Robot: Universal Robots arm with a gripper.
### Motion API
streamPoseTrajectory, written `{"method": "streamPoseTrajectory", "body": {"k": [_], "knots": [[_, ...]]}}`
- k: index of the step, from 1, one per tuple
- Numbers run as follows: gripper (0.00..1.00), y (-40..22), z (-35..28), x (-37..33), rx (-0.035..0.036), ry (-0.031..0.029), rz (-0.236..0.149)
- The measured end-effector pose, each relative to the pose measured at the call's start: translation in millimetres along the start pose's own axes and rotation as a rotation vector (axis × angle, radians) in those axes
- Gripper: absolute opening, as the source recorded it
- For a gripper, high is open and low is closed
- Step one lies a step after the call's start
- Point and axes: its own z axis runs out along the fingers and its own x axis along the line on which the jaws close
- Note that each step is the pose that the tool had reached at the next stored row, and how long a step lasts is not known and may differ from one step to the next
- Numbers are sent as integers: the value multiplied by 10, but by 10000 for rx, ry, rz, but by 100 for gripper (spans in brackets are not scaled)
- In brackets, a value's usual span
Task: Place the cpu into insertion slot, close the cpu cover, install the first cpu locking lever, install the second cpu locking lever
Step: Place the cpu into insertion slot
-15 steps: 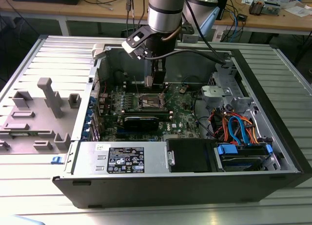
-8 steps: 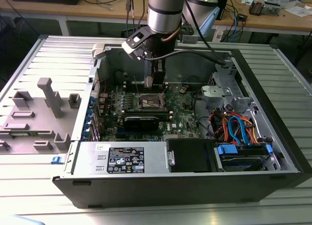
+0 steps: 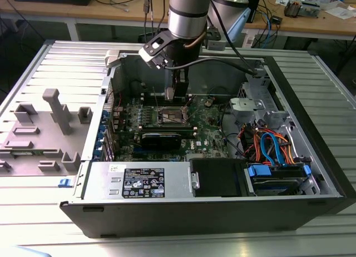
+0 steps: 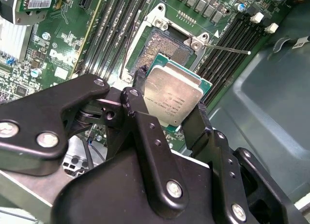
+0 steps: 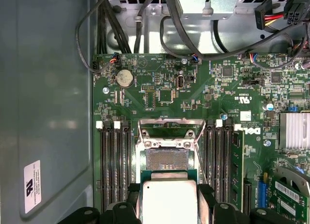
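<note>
Second wrist view: gripping cpu w/ hand, hovering just over bare insertion slot, not seated yet; locking lever unlatched. First wrist view: cpu cover up. All 4 steps left.

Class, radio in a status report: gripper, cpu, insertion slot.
Status: gripper shut on cpu. Cpu near insertion slot, not seated. Slot contacts exposed, nothing across them.

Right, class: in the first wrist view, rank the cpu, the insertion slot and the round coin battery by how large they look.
1. cpu: looks largest, but it is nearer the camera, so unsure.
2. insertion slot, partly behind the cpu.
3. coin battery, clearly smallest.
</note>
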Motion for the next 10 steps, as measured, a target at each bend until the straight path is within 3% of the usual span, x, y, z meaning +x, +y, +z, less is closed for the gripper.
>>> {"method": "streamPoseTrajectory", "body": {"k": [10], "knots": [[55, -3, 19, 0, 0, 0, 1]]}}
